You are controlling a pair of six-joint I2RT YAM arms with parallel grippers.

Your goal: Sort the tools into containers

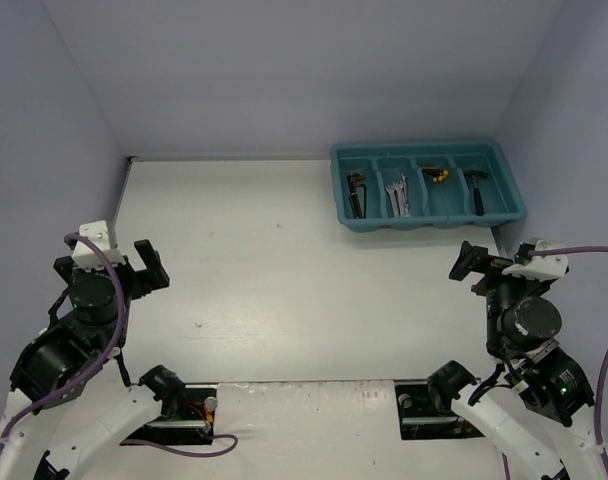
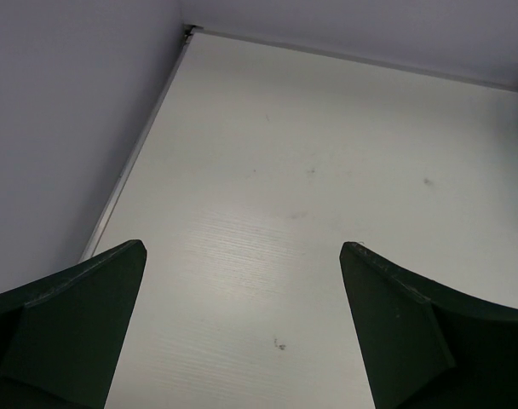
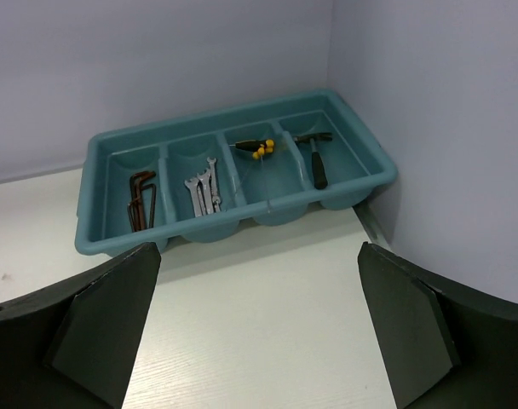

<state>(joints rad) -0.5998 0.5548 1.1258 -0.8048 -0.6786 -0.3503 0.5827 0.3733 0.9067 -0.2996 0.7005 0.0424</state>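
White table (image 1: pixel 284 290), teal tray (image 1: pixel 429 223) near wall (image 1: pixel 284 80)

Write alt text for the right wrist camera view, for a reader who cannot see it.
A teal plastic four-compartment tray sits on a white table, holding, left to right, dark reddish hex keys, silver wrenches, yellow-and-black pieces and a small black hammer. The open right gripper's dark fingers frame the foreground.
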